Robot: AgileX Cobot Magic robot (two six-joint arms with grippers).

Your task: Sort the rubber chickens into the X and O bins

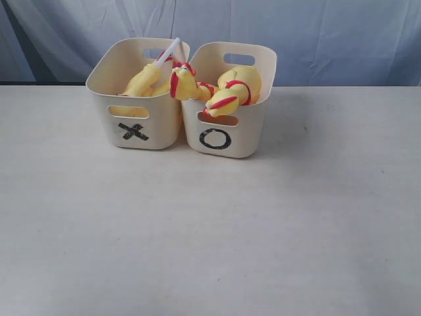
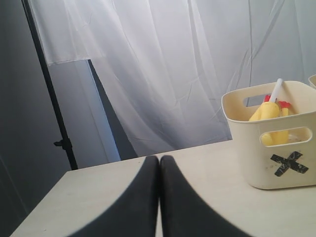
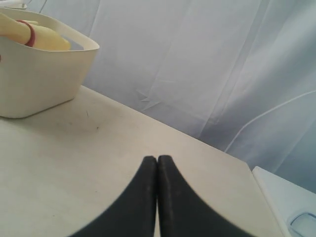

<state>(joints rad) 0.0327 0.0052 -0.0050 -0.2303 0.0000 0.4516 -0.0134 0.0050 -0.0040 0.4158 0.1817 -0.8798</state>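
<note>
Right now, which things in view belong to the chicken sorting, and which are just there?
Job: X bin, O bin, rubber chickens in both bins, left gripper and right gripper, both shut.
Just there: table, white curtain, black stand.

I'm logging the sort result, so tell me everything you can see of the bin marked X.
The X bin is a cream, plastic-looking tub with rounded corners, handle slots front and back, and a black X under the front slot. It stands upright on the pale table, left of the O bin in the exterior view and tight beside it. Inside lies a yellow chicken whose white tube pokes above the rim; a second chicken rests across the rims between both bins.
</note>
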